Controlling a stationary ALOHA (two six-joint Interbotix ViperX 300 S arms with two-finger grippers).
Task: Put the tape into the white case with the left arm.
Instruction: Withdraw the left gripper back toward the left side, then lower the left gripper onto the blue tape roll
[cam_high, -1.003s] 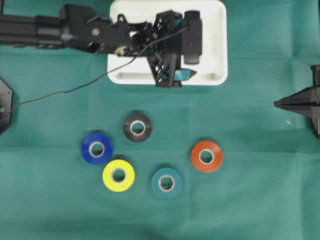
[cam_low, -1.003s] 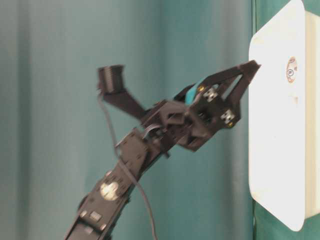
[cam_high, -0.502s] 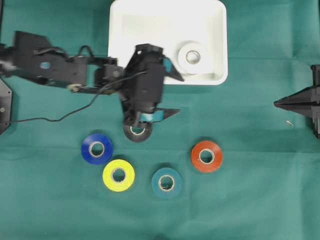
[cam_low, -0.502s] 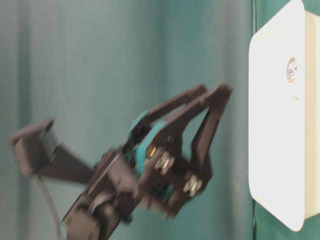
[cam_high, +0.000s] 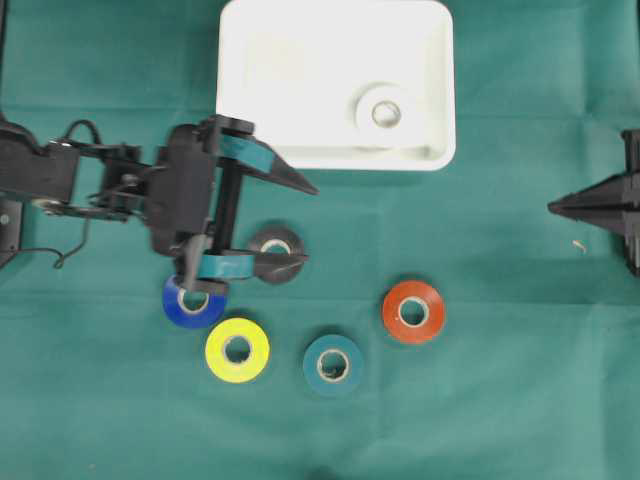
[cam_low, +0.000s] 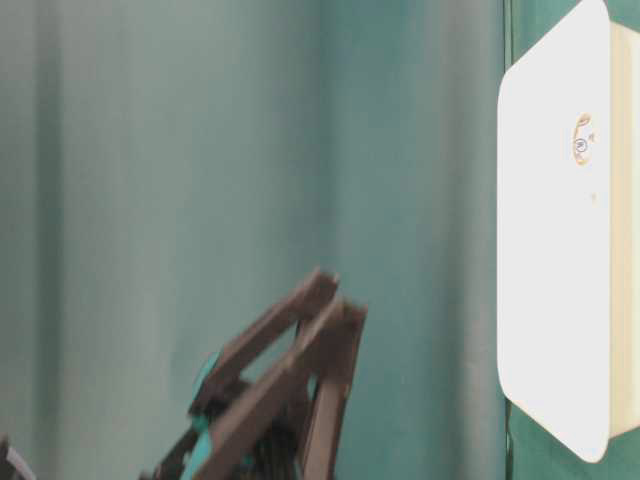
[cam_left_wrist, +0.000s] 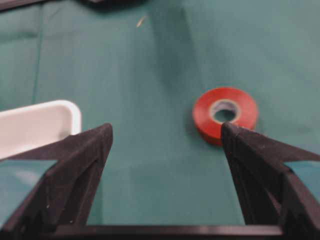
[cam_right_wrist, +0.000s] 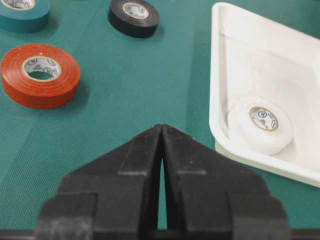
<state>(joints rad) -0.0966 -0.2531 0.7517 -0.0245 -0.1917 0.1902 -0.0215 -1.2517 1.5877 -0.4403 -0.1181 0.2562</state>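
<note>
Jaws spread (overhead only shows white tape (cam_high: 384, 113) cased).

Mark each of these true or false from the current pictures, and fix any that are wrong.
1. A white tape roll lies inside the white case. True.
2. The left gripper is shut on a roll. False: its jaws stand wide open with nothing between them.
3. The right gripper is shut. True.
4. The red roll is in the case. False: it lies on the green cloth, outside the case.
5. The yellow roll lies between the blue roll and the teal roll. True.
</note>
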